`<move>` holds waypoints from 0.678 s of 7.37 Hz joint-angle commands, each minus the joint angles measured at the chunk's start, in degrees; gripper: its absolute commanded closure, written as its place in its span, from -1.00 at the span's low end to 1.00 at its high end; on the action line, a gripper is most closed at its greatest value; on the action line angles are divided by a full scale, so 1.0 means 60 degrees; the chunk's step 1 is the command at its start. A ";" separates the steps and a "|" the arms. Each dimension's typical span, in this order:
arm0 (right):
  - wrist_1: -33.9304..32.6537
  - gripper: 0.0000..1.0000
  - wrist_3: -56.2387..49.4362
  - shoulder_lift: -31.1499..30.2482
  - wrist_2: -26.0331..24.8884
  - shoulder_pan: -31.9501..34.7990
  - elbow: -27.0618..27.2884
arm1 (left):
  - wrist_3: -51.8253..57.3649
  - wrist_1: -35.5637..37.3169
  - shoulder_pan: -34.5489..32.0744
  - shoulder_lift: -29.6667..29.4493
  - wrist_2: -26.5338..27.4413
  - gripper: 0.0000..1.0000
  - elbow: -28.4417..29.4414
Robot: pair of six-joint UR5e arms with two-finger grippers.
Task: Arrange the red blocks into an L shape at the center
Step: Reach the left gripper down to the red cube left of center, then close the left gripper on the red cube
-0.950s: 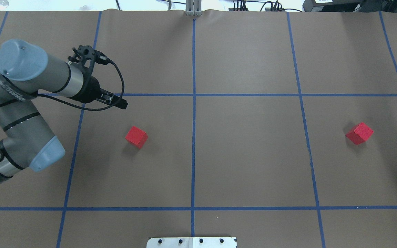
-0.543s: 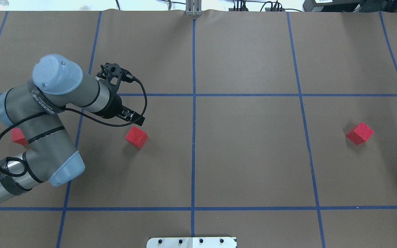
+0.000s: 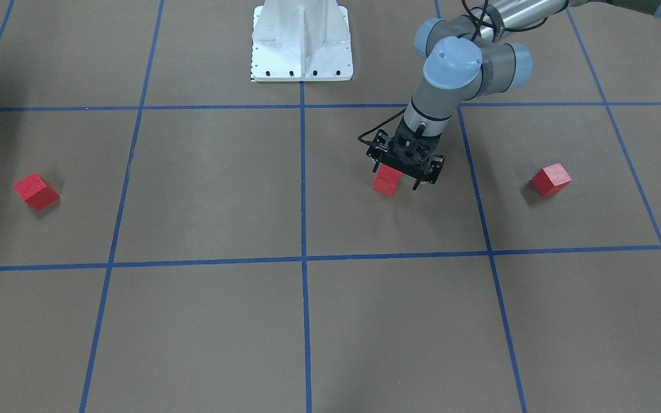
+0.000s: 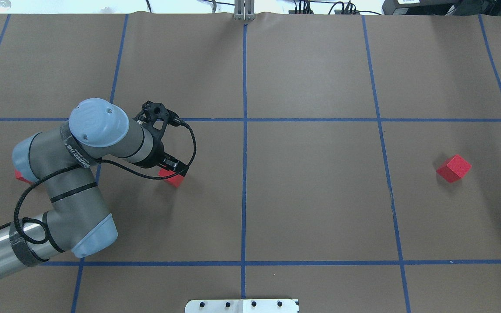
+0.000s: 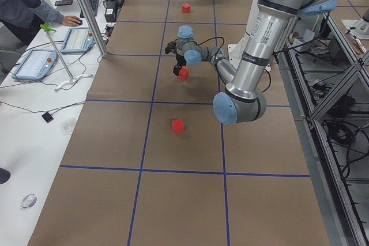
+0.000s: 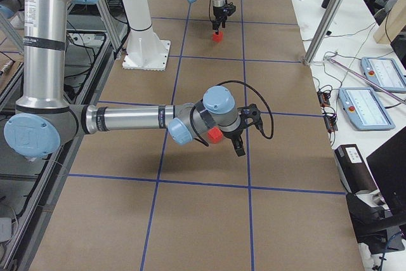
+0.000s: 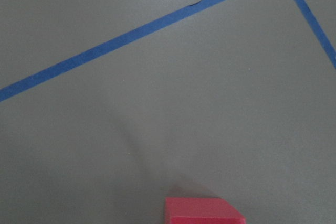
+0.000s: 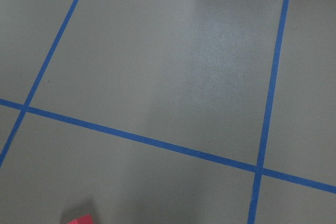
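Middle red block [image 3: 386, 184] is below the left gripper [image 3: 395, 179], jaws apart, nothing yet held.
The jaws are best squared to the cube's faces and lowered fully before being closed, since a skewed grip could twist it; the cube is seated on the floor, to the robot's left of the centre [image 3: 303, 183]. Farther out, the left-end block [image 3: 551, 179] and right-end block [image 3: 36, 191] are seen well apart. The fingertips are missed by the wrist view; the right gripper [image 6: 238, 144] is open.

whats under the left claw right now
One red block, standing below the open fingers of the left claw. In the overhead view the claw hides most of the block's top, and whether the fingers touch it cannot be seen.
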 commanded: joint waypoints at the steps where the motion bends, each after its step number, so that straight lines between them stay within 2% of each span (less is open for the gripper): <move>1: 0.0004 -0.99 -0.0005 -0.0001 0.0000 0.0000 -0.0059 | -0.0031 0.0019 0.0306 0.0001 0.0039 -1.00 0.0012; 5: 0.0004 -0.99 -0.0005 -0.0001 0.0015 0.0000 -0.0074 | -0.0060 0.0165 0.0572 -0.0058 0.0053 -0.99 0.0144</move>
